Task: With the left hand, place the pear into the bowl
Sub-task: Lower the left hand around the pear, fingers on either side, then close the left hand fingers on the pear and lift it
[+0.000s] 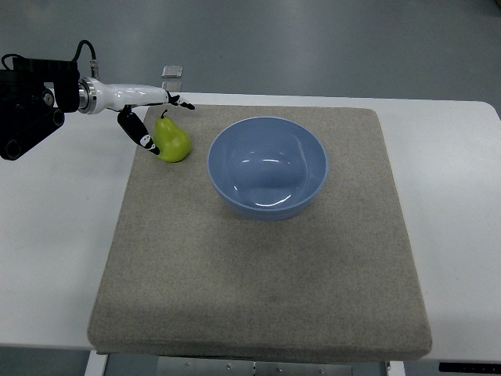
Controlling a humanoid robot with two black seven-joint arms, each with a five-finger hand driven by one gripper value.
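Note:
A green-yellow pear (175, 143) lies on the grey mat, just left of the blue bowl (266, 208), its dark stem pointing up and away. My left hand (171, 125), white with black fingertips, reaches in from the upper left and straddles the pear. The thumb (143, 135) runs down the pear's left side and looks to be touching it. The other fingers (180, 101) stretch out just beyond the stem. The hand is open, not closed on the fruit. The bowl holds nothing. The right arm is out of view.
The square grey mat (258, 298) covers most of the white table (55, 235). A small clear block (172, 72) sits at the table's far edge behind the hand. The left arm's black forearm housing (27, 102) hangs over the table's left side.

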